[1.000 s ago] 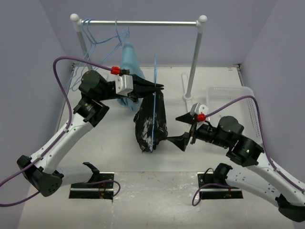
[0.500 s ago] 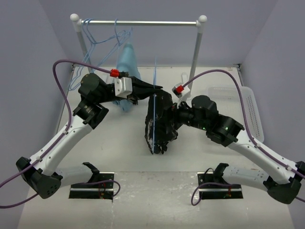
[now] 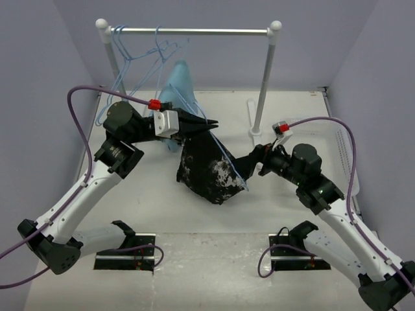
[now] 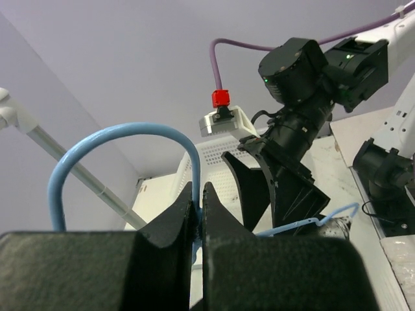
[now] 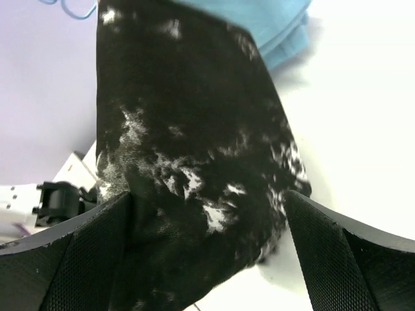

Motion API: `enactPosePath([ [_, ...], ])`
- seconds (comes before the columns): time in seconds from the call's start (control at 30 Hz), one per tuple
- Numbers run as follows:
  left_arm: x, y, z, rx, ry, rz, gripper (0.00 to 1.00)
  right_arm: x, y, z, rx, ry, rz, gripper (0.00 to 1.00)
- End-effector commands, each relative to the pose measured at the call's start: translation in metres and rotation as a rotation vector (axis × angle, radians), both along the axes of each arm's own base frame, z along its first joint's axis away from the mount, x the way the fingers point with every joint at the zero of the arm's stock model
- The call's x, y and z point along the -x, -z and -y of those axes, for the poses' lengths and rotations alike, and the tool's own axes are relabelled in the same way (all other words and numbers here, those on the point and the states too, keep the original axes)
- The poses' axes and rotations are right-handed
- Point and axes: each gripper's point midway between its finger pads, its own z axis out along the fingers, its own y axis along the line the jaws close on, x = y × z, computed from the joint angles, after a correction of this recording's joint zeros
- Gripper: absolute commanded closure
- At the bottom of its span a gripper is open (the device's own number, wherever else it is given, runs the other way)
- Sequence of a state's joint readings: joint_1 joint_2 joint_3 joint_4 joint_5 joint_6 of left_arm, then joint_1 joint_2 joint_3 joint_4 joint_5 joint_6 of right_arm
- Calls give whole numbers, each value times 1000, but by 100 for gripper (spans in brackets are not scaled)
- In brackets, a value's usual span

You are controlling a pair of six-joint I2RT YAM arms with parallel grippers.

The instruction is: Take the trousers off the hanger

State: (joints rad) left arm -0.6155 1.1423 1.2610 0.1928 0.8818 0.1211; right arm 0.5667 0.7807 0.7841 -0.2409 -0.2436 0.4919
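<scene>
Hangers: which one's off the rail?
The hanger that the left gripper pinches just below its hook, with the trousers draped on it. The other hangers hang from the rail, toward its left end.

Lavender walls [image 3: 39,78] close in on three sides, evenly lit with no hard shadows. Below them, a white worktop [image 3: 155,201] spreads out, bright and matte. At the back stands a clothes rail [image 3: 194,30], a metal bar on two white posts with round knobs. A white mesh basket [image 3: 334,139] sits by the right-hand wall.
</scene>
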Motion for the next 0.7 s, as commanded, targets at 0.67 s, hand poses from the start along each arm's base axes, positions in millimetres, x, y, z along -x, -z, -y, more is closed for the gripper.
enactPosePath([
  [0.67, 30, -48, -18, 111, 27, 216, 100, 47, -3, -10, -47, -458, 151, 1],
])
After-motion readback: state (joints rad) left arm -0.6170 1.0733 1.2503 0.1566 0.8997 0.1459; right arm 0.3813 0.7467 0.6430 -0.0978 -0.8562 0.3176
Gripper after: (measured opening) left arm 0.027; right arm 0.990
